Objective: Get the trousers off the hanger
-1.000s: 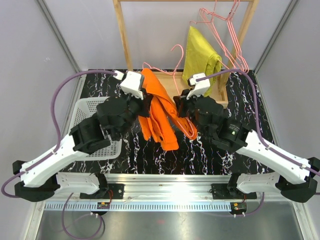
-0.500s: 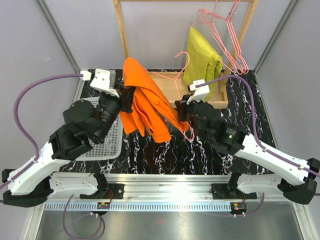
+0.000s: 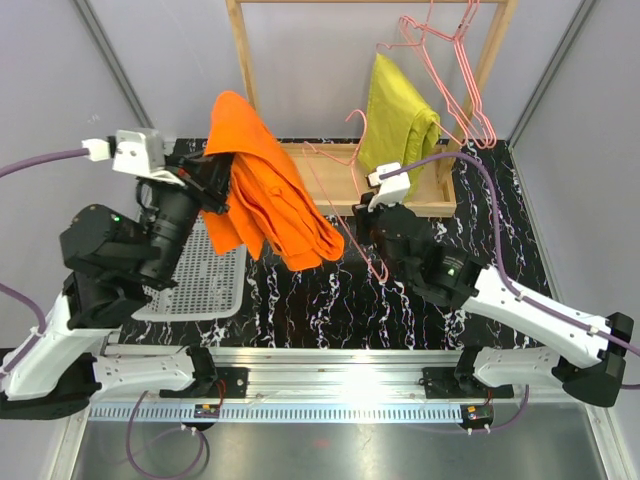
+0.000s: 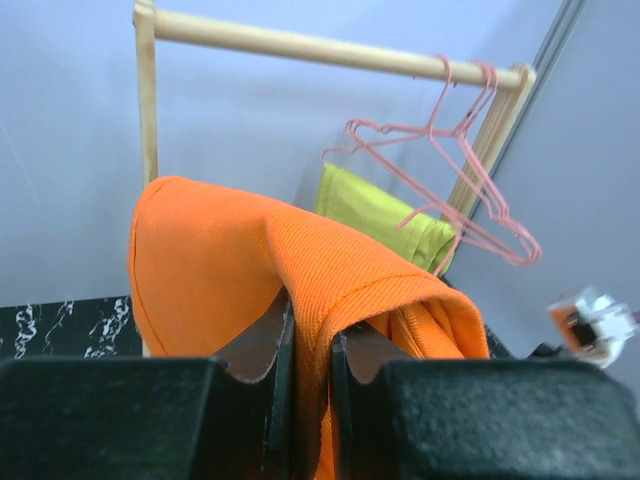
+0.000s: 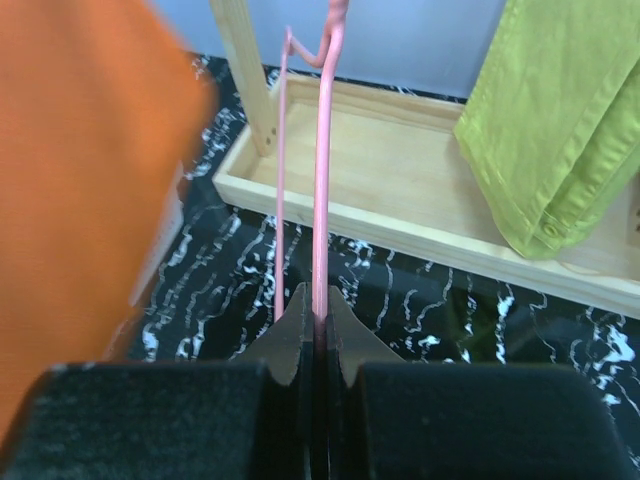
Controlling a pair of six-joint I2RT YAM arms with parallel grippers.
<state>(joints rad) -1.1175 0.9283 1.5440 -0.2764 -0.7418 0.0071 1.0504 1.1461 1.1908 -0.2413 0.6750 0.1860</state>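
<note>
The orange trousers (image 3: 262, 190) hang bunched from my left gripper (image 3: 212, 186), which is raised high at the left, above the basket. In the left wrist view my left gripper (image 4: 310, 350) is shut on a fold of the orange trousers (image 4: 220, 250). My right gripper (image 3: 362, 215) is shut on the pink wire hanger (image 3: 352, 160), which stands upright at the table's middle. In the right wrist view my right gripper (image 5: 318, 320) pinches the hanger wire (image 5: 321, 180). The trousers' lower end hangs close to the hanger's left side; I cannot tell whether they touch.
A white basket (image 3: 195, 285) lies on the table at the left. A wooden rack (image 3: 245, 60) with a tray base (image 3: 330, 170) stands at the back. It carries yellow-green trousers (image 3: 400, 120) and several spare pink hangers (image 3: 460, 60).
My left gripper has risen and swung left with the orange trousers, pulling them away from the hanger. My right gripper has kept hold of the hanger and sunk a little.
</note>
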